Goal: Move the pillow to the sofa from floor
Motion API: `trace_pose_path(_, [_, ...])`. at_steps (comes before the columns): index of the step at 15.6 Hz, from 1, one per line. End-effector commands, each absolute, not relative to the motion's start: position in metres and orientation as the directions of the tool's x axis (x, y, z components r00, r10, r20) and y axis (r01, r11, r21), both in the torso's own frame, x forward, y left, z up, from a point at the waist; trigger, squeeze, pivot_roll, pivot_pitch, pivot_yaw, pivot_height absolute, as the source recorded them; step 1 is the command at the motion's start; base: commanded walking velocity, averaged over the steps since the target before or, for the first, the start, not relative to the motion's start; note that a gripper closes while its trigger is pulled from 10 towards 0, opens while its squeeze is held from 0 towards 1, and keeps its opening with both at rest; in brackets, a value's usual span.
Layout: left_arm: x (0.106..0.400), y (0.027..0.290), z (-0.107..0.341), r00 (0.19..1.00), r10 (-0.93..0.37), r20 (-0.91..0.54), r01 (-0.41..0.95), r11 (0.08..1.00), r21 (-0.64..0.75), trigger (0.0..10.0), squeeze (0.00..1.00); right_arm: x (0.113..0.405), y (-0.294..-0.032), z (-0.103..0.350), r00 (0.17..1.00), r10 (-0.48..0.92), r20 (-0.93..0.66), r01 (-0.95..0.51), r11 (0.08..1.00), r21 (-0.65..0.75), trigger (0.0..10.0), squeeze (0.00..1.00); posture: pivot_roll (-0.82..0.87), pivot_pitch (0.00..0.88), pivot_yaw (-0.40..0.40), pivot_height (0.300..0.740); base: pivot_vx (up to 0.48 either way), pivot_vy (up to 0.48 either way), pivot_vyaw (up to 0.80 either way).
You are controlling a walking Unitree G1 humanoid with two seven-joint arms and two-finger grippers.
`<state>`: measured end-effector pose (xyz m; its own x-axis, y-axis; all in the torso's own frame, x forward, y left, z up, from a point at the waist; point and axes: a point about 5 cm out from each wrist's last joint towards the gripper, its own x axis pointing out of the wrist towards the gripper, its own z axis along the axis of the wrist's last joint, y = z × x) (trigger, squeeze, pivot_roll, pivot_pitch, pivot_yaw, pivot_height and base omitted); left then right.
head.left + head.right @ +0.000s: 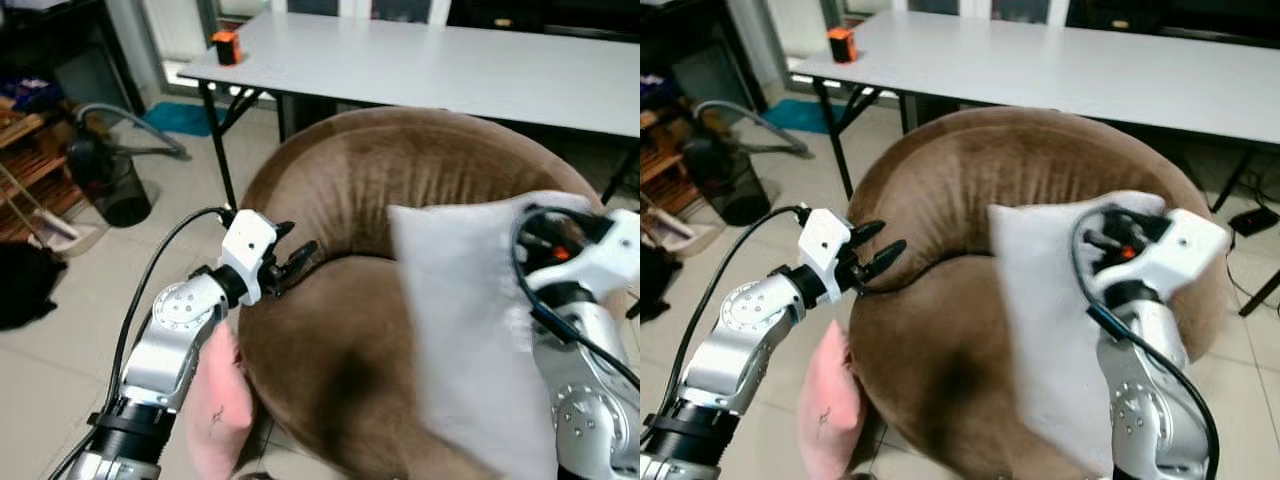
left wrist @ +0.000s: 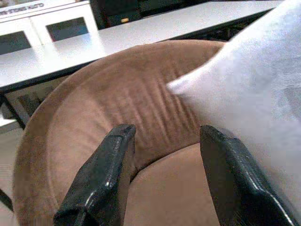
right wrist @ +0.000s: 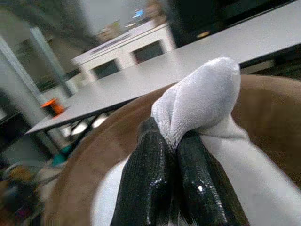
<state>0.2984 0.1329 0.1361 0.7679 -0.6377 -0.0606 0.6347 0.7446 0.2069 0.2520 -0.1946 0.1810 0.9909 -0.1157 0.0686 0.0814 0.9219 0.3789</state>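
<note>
While the right gripper [image 3: 171, 155] pinches a corner of the soft white pillow [image 1: 470, 330] at right of frame, the left gripper [image 2: 162, 179] gapes wide over the round brown velvet sofa [image 1: 330, 370] at centre.

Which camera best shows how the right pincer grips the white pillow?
The right wrist view: the right pincer is shut on a bunched corner of the white pillow. Both eye views show the pillow hanging over the brown sofa, wrist blocking the grip. The left wrist view shows its edge.
</note>
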Motion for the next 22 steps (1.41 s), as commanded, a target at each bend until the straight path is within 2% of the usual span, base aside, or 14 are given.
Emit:
trace_pose_path(1, [0.299,0.135,0.137,0.777,-0.626,-0.065,0.624,0.752,0.214,10.0,0.00,0.251,-0.190,0.196,0.989,-0.065,0.133,0.009,0.923,0.384,10.0,0.00,0.02,0.021,-0.010,0.740,0.000,0.000,0.00])
trace_pose_path(3, [0.290,0.132,0.142,0.703,-0.710,-0.048,0.704,0.684,0.189,10.0,0.00,0.252,-0.183,0.204,0.987,-0.009,0.162,-0.058,0.912,0.405,10.0,0.00,0.03,0.024,-0.010,0.740,0.000,0.000,0.00])
trace_pose_path(5, [0.283,0.133,0.144,0.622,-0.780,-0.069,0.774,0.599,0.207,10.0,0.00,0.256,-0.184,0.208,0.986,-0.025,0.163,-0.044,0.914,0.404,10.0,0.00,0.03,0.023,-0.009,0.740,0.000,0.000,0.00])
trace_pose_path(7, [0.278,0.136,0.145,0.550,-0.829,-0.105,0.827,0.523,0.207,10.0,0.00,0.266,-0.186,0.205,0.989,-0.050,0.142,-0.013,0.912,0.409,10.0,0.00,0.03,0.041,-0.014,0.740,0.000,0.000,0.00])
trace_pose_path(8, [0.271,0.137,0.144,0.452,-0.875,-0.173,0.886,0.420,0.194,10.0,0.00,0.291,-0.197,0.187,0.985,-0.157,0.067,0.113,0.894,0.434,10.0,0.00,0.05,0.063,-0.014,0.740,0.000,0.000,0.00])
trace_pose_path(11, [0.266,0.141,0.142,0.404,-0.887,-0.224,0.911,0.368,0.186,10.0,0.00,0.319,-0.213,0.157,0.966,-0.258,-0.024,0.242,0.865,0.439,10.0,0.00,0.08,0.098,0.002,0.740,0.000,0.000,0.00])
trace_pose_path(12, [0.266,0.144,0.143,0.393,-0.888,-0.239,0.916,0.357,0.182,10.0,0.00,0.330,-0.223,0.141,0.942,-0.324,-0.091,0.332,0.851,0.406,10.0,0.00,0.09,0.115,0.009,0.740,0.000,0.000,0.00])
trace_pose_path(13, [0.265,0.149,0.145,0.388,-0.884,-0.260,0.919,0.350,0.182,10.0,0.00,0.339,-0.241,0.124,0.879,-0.444,-0.175,0.477,0.802,0.360,10.0,0.00,0.12,0.150,0.013,0.740,0.000,0.000,0.00])
trace_pose_path(15, [0.260,0.157,0.149,0.395,-0.875,-0.279,0.915,0.350,0.199,10.0,0.00,0.345,-0.259,0.120,0.807,-0.552,-0.210,0.589,0.725,0.357,10.0,0.00,0.16,0.172,0.013,0.740,0.000,0.000,0.00])
trace_pose_path(16, [0.258,0.162,0.154,0.408,-0.872,-0.271,0.909,0.361,0.207,10.0,0.00,0.350,-0.260,0.125,0.812,-0.550,-0.196,0.579,0.712,0.397,10.0,0.00,0.18,0.182,0.015,0.740,0.000,0.000,0.00])
trace_pose_path(17, [0.259,0.167,0.159,0.423,-0.867,-0.265,0.902,0.374,0.215,10.0,0.00,0.357,-0.260,0.132,0.828,-0.534,-0.171,0.552,0.722,0.416,10.0,0.12,0.20,0.198,0.014,0.740,0.000,0.000,0.00])
trace_pose_path(18, [0.258,0.170,0.161,0.426,-0.866,-0.262,0.900,0.378,0.215,10.0,0.00,0.360,-0.260,0.135,0.834,-0.529,-0.154,0.540,0.726,0.426,10.0,0.60,0.22,0.211,0.023,0.740,0.000,0.000,0.00])
trace_pose_path(19, [0.258,0.172,0.169,0.441,-0.864,-0.243,0.893,0.397,0.212,10.0,0.00,0.367,-0.266,0.148,0.839,-0.533,-0.112,0.522,0.727,0.446,10.0,1.00,0.22,0.198,0.027,0.740,0.000,0.000,0.00])
trace_pose_path(22, [0.267,0.169,0.170,0.526,-0.830,-0.185,0.845,0.486,0.223,10.0,0.00,0.372,-0.282,0.168,0.815,-0.577,-0.041,0.545,0.742,0.389,10.0,1.00,0.21,0.199,0.028,0.740,0.000,0.000,0.00])
